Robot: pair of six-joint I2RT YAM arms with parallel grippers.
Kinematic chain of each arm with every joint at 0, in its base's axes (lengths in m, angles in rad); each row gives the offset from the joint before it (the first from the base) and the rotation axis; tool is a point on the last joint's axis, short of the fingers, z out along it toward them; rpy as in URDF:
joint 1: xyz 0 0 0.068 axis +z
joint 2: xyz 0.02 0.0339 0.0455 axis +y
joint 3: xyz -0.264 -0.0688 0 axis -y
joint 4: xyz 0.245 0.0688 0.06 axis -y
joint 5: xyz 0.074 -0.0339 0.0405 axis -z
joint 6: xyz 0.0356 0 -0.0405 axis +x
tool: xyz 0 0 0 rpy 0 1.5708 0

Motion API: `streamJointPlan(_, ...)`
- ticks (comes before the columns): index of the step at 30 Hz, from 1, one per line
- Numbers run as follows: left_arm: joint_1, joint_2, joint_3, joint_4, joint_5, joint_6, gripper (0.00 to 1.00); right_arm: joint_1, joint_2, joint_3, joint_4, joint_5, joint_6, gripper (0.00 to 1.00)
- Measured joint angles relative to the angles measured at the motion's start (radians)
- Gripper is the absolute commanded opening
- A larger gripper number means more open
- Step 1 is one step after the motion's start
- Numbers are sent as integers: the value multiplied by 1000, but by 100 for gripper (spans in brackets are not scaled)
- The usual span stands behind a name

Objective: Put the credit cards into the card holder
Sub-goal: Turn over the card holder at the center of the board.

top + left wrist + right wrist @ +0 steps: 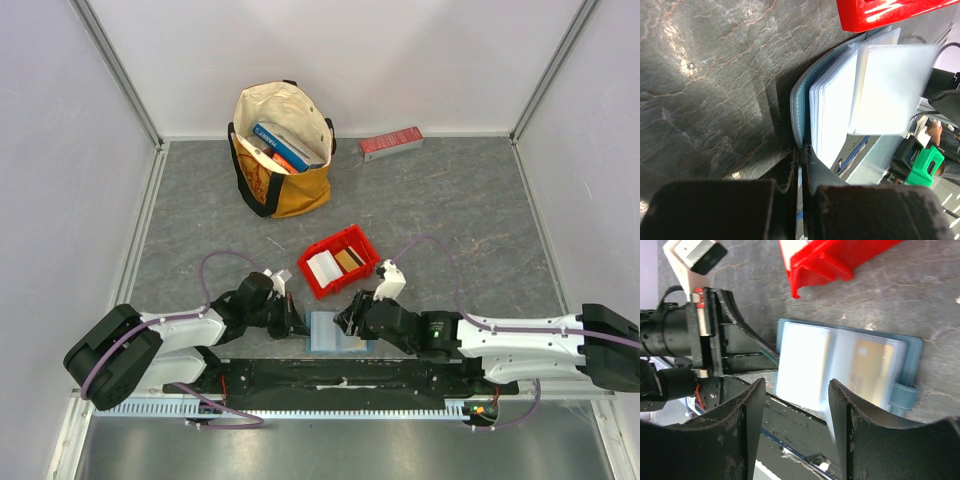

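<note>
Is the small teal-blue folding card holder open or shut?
Open: the teal-blue card holder lies spread flat, pale inside facing up, a tan card tucked in it.

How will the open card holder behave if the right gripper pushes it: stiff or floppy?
Probably floppy: the card holder lies open and its thin clear sleeves fan apart, so pages may flip. It looks light and could slide on the smooth table, though the left gripper, shut on its edge, should steady it.
</note>
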Motion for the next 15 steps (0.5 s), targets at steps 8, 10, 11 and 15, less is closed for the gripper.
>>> streamJointPlan(8,0,0,0,0,0,0,2,0,-11,-43,-103,8,63,61)
streamJointPlan(10,0,0,0,0,0,0,2,0,3,-43,-116,5,72,61)
streamJointPlan(11,0,0,0,0,0,0,2,0,10,-43,-121,4,76,61)
streamJointPlan(15,0,0,0,0,0,0,2,0,31,-43,-131,2,87,61)
